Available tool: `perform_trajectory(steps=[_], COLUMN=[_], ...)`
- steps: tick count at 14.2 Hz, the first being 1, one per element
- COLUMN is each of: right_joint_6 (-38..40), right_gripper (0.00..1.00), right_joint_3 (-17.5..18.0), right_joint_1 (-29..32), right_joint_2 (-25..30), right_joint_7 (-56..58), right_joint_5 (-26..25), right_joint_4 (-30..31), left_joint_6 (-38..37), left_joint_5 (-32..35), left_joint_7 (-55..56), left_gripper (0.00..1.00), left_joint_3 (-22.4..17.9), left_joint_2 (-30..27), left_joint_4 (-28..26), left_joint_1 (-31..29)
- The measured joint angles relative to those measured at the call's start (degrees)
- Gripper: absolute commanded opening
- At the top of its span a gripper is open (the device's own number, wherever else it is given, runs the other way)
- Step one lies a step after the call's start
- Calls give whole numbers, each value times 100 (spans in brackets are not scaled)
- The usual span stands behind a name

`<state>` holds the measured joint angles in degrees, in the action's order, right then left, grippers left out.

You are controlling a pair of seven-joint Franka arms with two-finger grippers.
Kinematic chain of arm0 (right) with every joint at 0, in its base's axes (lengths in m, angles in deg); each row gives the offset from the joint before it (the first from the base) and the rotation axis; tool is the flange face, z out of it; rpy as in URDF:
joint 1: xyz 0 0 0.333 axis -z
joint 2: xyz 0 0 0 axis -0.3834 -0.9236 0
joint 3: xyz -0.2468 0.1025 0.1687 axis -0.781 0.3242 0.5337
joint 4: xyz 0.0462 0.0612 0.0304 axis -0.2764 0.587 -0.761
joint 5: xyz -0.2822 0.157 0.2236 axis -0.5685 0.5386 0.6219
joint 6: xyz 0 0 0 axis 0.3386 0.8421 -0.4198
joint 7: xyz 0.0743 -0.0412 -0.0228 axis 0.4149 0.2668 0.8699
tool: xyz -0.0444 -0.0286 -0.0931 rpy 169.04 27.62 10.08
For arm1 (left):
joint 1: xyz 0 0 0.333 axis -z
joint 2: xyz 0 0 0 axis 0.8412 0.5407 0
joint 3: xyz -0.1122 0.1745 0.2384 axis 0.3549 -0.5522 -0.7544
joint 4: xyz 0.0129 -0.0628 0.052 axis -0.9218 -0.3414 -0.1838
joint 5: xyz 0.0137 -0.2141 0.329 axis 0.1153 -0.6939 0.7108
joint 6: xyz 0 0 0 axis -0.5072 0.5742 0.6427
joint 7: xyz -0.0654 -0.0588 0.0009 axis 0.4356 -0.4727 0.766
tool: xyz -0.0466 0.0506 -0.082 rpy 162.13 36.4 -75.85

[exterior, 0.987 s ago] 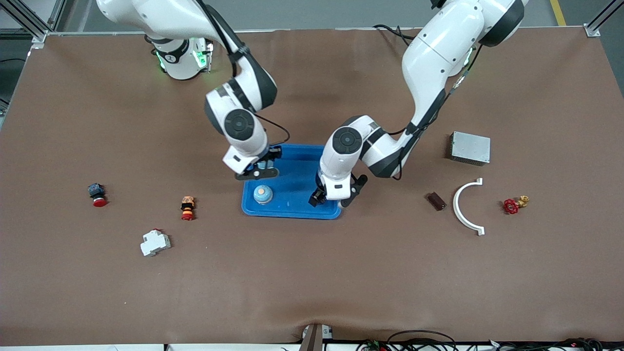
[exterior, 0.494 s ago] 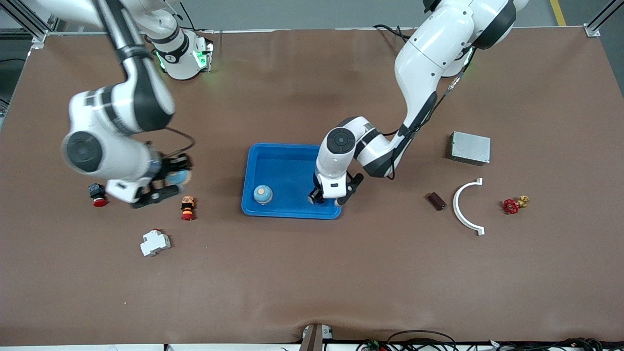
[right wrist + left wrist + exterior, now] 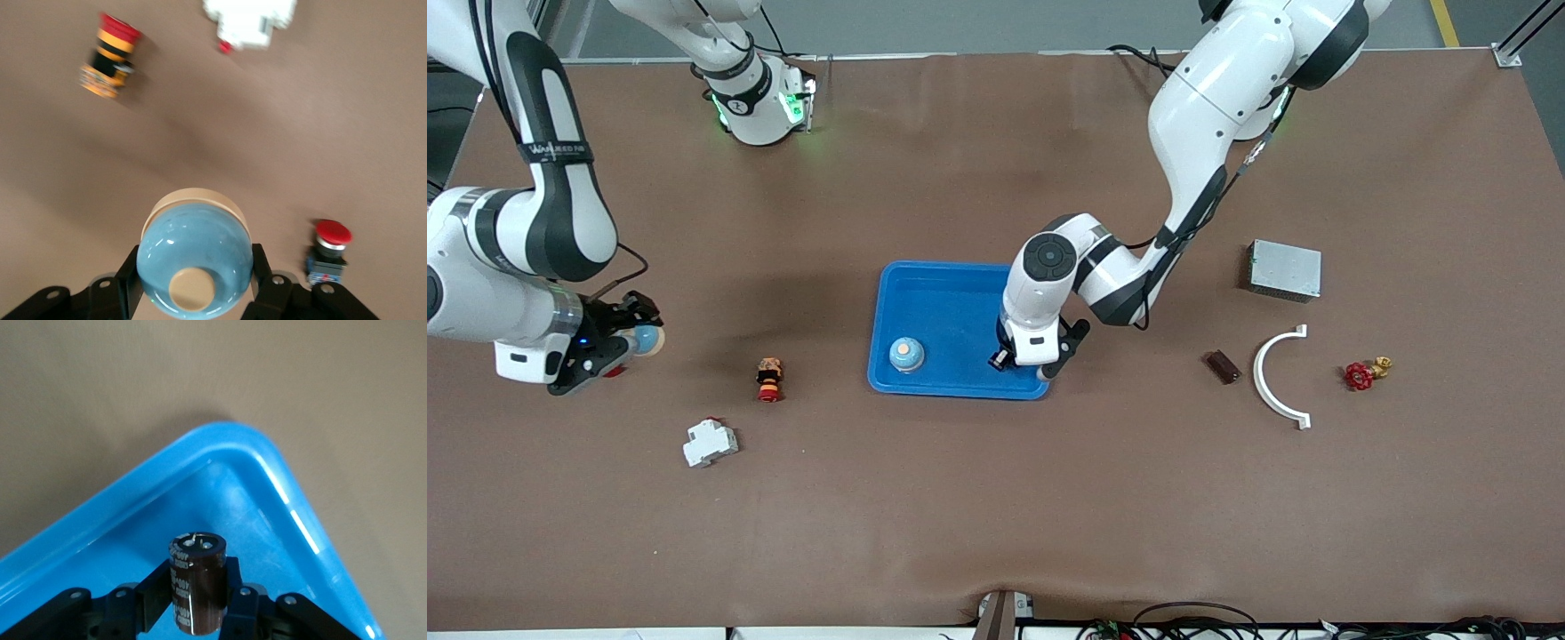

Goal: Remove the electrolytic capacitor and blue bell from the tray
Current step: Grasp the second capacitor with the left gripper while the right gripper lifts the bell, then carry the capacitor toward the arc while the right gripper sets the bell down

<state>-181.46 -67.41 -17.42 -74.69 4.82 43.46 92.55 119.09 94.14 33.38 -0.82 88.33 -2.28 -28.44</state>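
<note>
Capacitor (image 3: pixel 197 580) in left hand (image 3: pixel 193 600), seemingly upright.

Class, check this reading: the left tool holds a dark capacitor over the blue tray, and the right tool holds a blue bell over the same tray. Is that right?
Not quite. The right tool does hold a blue bell, but over bare table near the red push button, at the right arm's end, as the front view shows. The left tool does hold the capacitor over the blue tray.
</note>
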Motion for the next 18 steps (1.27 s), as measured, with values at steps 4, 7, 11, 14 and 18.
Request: perform_trajectory(steps=[4, 7, 11, 14, 18], right_joint_6=[-1308, -1979, -2137, -2331, -2783], right_gripper=[11, 12, 15, 15, 21], right_joint_3=[58, 104, 115, 115, 115], right_joint_1=[65, 52, 52, 52, 52], right_joint_2=[32, 32, -17, -175, -574], right_joint_7=[131, 131, 131, 159, 260], right_joint_5=[-270, -382, -404, -413, -416], right_joint_4=[873, 1431, 1699, 1761, 1765], left_joint_6=[-641, -1438, -2294, -2345, -2696], left_joint_5=[-23, -242, -305, -306, -307], left_joint_7=[-153, -935, -2249, -3179, -4413], left_gripper=[0, 0, 0, 0, 0], left_joint_3=[27, 345, 552, 566, 576], left_joint_2=[-573, -1087, -1540, -1670, -1788], left_joint_4=[55, 43, -117, -485, -720], left_joint_1=[-299, -845, -1527, -2006, -2817])
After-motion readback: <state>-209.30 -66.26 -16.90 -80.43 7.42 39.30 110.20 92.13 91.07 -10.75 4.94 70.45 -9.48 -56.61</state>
